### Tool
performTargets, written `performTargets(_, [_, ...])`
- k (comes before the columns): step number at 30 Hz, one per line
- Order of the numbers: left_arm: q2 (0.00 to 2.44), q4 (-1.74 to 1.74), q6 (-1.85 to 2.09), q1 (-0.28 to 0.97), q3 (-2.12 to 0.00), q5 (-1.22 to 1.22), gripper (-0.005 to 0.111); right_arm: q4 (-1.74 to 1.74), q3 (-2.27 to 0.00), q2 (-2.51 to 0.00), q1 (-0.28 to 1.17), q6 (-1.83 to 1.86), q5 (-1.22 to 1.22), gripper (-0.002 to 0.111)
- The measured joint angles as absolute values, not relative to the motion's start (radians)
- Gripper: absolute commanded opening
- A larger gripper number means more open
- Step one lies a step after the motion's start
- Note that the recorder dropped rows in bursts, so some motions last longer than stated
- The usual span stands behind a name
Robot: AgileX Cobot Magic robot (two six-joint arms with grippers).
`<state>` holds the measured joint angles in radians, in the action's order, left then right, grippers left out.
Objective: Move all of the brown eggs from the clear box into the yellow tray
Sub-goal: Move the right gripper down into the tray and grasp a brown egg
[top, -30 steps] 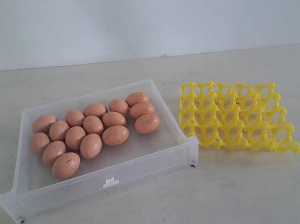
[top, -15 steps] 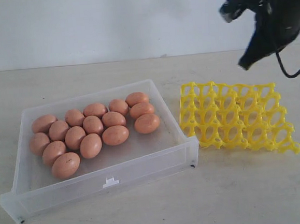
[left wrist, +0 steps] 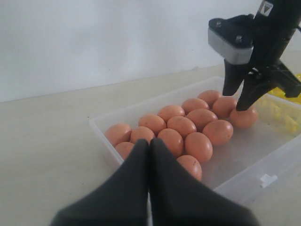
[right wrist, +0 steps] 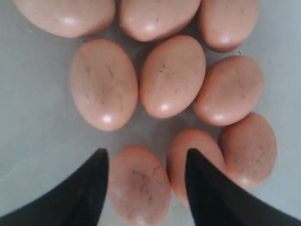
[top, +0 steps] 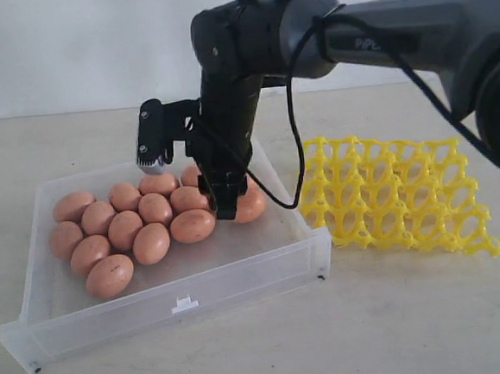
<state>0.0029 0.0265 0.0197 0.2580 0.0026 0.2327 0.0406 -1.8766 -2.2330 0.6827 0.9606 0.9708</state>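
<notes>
Right gripper (right wrist: 146, 157) still moving above the brown eggs, opening; lower it astride one, then close gently, squarely centred.

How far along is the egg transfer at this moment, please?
Nothing looks done: the bright yellow plastic lattice tray holds no eggs. In hand: the right end effector, open, is still above the pinkish-brown oval eggs inside the shallow clear plastic box, not yet gripping one. Left: every visible egg lies in that box, waiting to be moved.
</notes>
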Motion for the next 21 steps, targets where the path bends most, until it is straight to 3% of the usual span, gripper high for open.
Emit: performTargets(21, [0.003,0.027,0.020,0.258,0.003,0.233,-0.004,0.060,-1.881,-2.309,0.777,0.859,0.886,0.059])
